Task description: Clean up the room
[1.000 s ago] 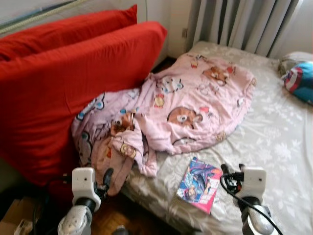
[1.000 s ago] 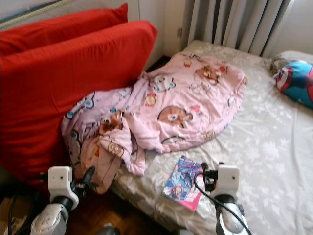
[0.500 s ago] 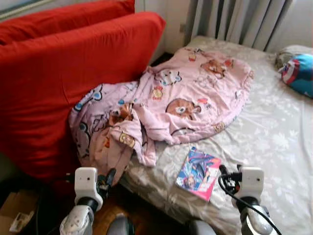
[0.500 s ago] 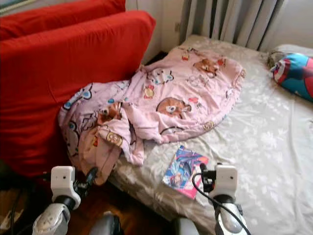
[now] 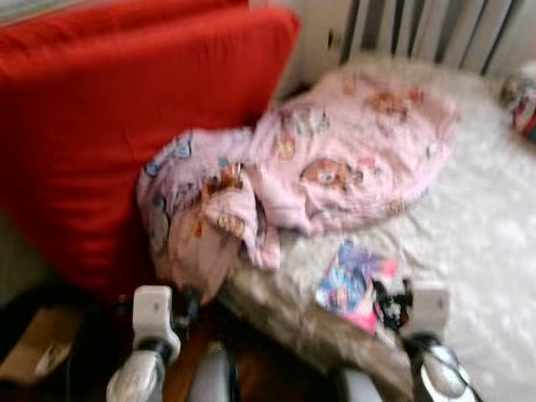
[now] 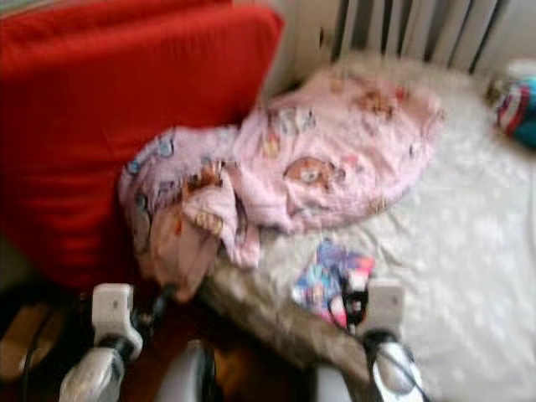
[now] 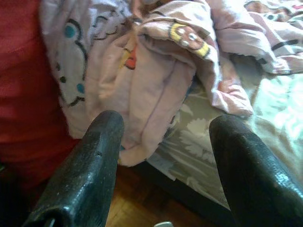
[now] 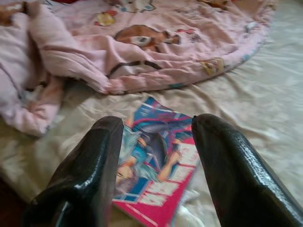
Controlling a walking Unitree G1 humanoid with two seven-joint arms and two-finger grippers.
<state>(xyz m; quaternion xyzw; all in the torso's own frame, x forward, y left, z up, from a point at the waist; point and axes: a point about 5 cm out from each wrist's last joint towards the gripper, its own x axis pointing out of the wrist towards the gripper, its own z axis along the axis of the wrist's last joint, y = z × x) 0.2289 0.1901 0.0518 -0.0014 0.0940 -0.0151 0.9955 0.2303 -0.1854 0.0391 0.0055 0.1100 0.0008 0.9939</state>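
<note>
A crumpled pink cartoon-print blanket (image 5: 335, 159) lies across the bed (image 5: 477, 218) and hangs over its near-left corner. A colourful magazine (image 8: 156, 165) lies flat on the sheet near the bed's front edge. My right gripper (image 8: 154, 156) stands open just above the magazine, with its cover showing between the fingers. My left gripper (image 7: 163, 137) is open and empty, low at the bed's corner, facing the hanging fold of blanket (image 7: 156, 85). In the head views, which are blurred, the left gripper (image 5: 180, 306) and the right gripper (image 5: 389, 306) sit at the bottom.
A big red cushion (image 5: 109, 126) leans upright against the bed's left side. A blue and red pillow (image 6: 515, 109) lies at the far right. Grey curtains (image 5: 419, 29) hang behind the bed. Wooden floor (image 7: 142, 208) and a cardboard box (image 5: 38, 352) lie at the lower left.
The whole picture has shifted and blurred, so the camera has moved closer to the bed. Both grippers keep their places low in the frame, with the magazine nearer the right one.
</note>
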